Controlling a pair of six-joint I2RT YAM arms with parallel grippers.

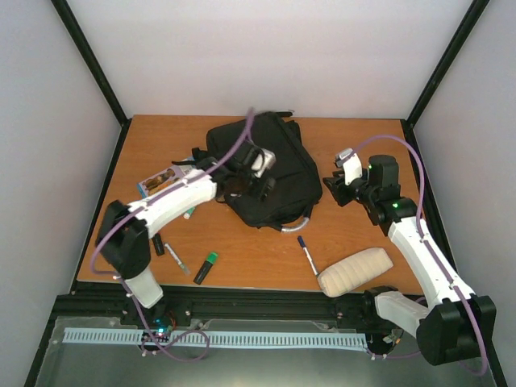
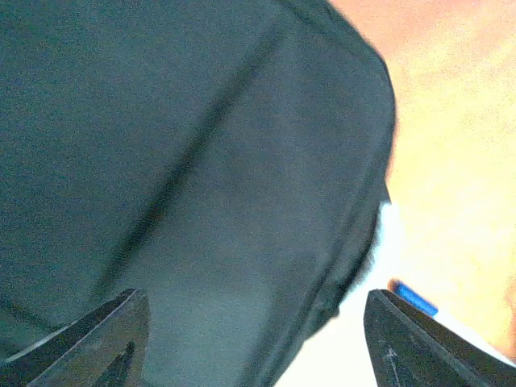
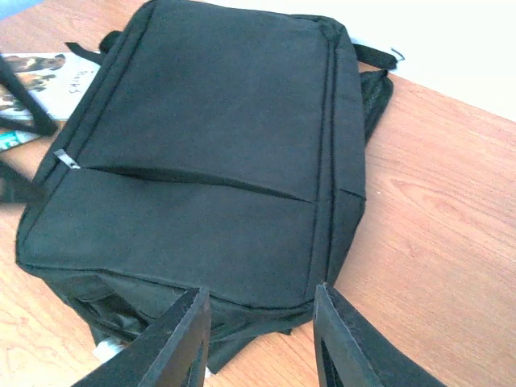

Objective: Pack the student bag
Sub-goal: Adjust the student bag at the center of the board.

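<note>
The student bag [image 1: 282, 181], a black fabric backpack, lies flat in the middle of the table. In the right wrist view the student bag [image 3: 210, 161] shows its zipped front pocket with a silver zip pull [image 3: 67, 159]. My left gripper [image 1: 260, 173] hovers over the bag's left part. In the left wrist view the left gripper [image 2: 254, 339] is open, its fingers [image 2: 121, 330] wide apart with blurred bag cloth [image 2: 193, 161] and some of the table beyond them. My right gripper [image 1: 332, 187] sits just right of the bag. This right gripper [image 3: 258, 322] is open, facing the bag's near edge and holding nothing.
A picture book [image 1: 165, 179] lies left of the bag, the same book [image 3: 40, 76] showing at the right wrist view's left edge. A blue-capped marker [image 1: 306, 251], a green highlighter [image 1: 207, 266] and a pen [image 1: 177, 260] lie near the front. A cream padded pouch [image 1: 355, 270] rests front right.
</note>
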